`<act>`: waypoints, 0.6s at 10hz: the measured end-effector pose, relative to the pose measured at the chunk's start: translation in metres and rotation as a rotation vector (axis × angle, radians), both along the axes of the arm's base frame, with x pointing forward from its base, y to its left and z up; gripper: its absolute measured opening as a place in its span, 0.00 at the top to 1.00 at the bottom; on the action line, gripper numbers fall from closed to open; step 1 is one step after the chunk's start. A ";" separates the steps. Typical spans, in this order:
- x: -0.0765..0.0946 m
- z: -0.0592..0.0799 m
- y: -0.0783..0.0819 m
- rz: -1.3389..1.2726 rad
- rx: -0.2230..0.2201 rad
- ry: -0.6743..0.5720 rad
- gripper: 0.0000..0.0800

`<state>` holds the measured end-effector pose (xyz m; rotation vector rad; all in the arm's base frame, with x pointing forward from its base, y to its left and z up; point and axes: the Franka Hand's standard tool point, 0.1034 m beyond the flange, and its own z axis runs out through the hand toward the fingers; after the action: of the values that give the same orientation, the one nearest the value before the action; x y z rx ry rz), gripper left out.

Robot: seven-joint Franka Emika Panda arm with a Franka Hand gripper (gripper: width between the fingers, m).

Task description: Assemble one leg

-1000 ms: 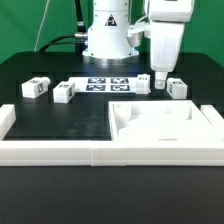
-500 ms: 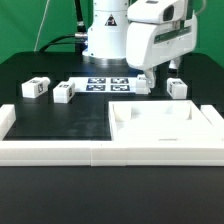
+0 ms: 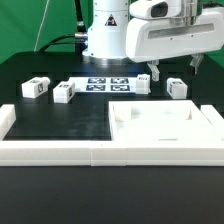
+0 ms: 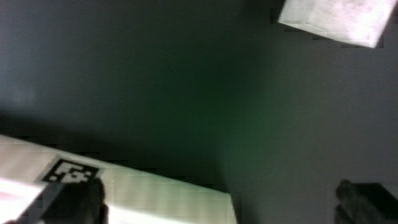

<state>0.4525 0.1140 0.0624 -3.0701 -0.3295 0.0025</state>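
- The gripper (image 3: pixel 175 67) hangs above the table (image 3: pixel 40 65) at the exterior view's right, its body turned crosswise.
- The jaws stand wide apart, and nothing is held between the fingers (image 3: pixel 152 71).
- The leg (image 3: pixel 178 87) rests on the table below the gap between the fingers and is clear of both.
- A second leg (image 3: pixel 143 84) stands near it, just beside the marker board (image 3: pixel 107 84).
- A third leg (image 3: pixel 65 92) and a fourth leg (image 3: pixel 36 88) stand well apart from the gripper, at the exterior view's left.
- The square panel (image 3: pixel 170 128) lies flat in front of the leg, against the border rail (image 3: pixel 100 152).
- In the wrist view, the gripper (image 4: pixel 222 200) shows two dark fingers (image 4: pixel 71 205) with a white surface reaching between them.
- This tagged white surface (image 4: pixel 134 185) lies close to one finger; which part it is cannot be told.
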 end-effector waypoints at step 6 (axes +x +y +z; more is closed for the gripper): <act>-0.038 -0.014 0.021 -0.150 0.009 0.039 0.19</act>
<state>0.4150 0.1353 0.0481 -3.0729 -0.0968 0.0552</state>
